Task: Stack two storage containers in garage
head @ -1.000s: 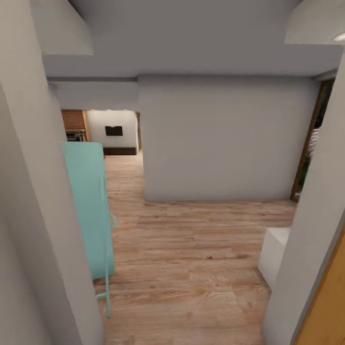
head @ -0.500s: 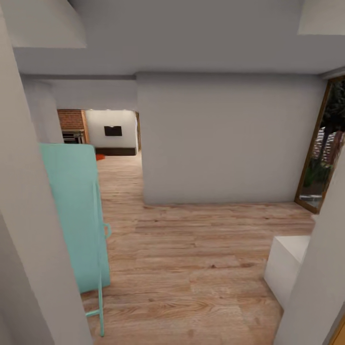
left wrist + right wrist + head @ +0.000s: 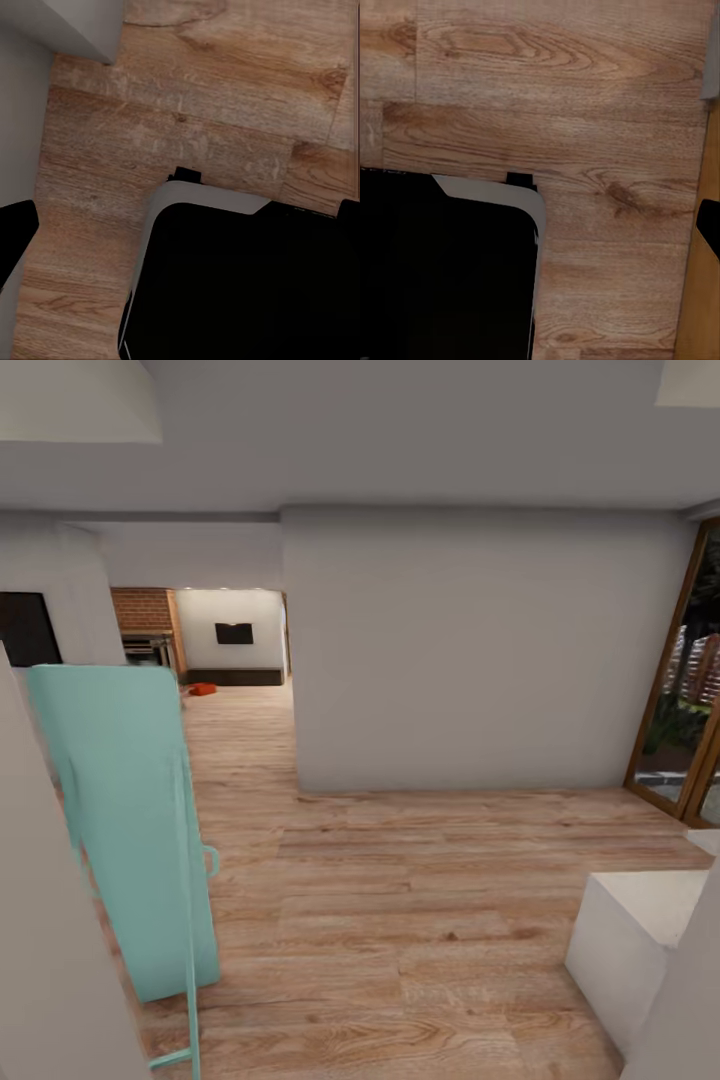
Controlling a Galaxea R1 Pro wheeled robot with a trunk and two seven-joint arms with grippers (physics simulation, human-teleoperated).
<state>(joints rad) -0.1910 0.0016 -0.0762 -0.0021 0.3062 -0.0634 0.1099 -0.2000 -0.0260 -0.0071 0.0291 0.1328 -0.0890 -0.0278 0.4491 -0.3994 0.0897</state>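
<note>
I am looking from the head camera down a hallway of light wood plank flooring, with a plain white wall block standing straight ahead. At my left a tall mint-green panel on a thin mint frame is leaning upright just beside a white wall edge. At my right a low white box-shaped block is sitting on the planks, and beyond it a wood-framed glass door is showing greenery outside.

Past the left side of the wall block the passage is opening into the living room, where I am seeing a red brick fireplace and a dark wall-mounted TV. On the plank floor there, far off, a small orange-red shape is lying (I take it for one of the storage containers, though it is too small to tell more).

Both wrist cameras are pointing down at the planks, each over a black, grey-edged body. I cannot tell how either arm's jaws are standing; only dark slivers are showing at the picture edges.
</note>
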